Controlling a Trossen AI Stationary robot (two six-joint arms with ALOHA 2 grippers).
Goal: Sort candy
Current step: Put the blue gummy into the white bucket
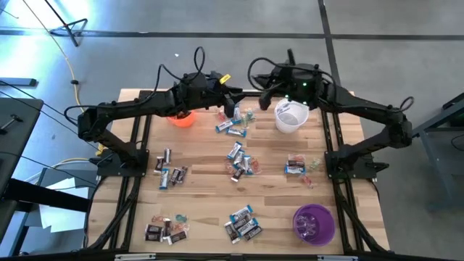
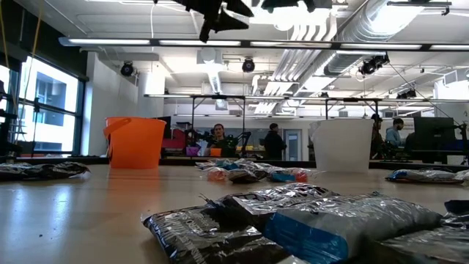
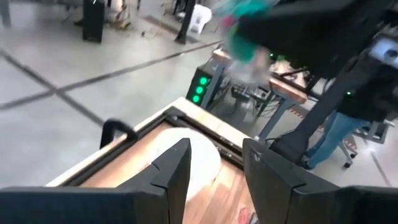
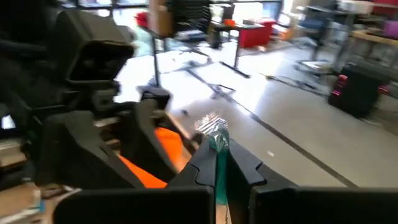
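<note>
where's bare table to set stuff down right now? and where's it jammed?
Free: the wood between the lower-left candy pile and the lower-centre pile; the strip left of the purple cup; the right edge below the white cup. Crowded: the middle, around the centre candy, and the far edge, where both arms meet between the orange cup and the white cup.

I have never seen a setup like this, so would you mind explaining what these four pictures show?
Two dark robot arms work over a wooden table. One picture looks straight down, one looks level across the tabletop, and two come from cameras on the arms' wrists. Wrapped candy lies scattered in small heaps among an orange cup, a white cup and a purple cup. The two grippers meet above the far side: the right gripper is shut on a teal-wrapped candy, while the left gripper stands open.
</note>
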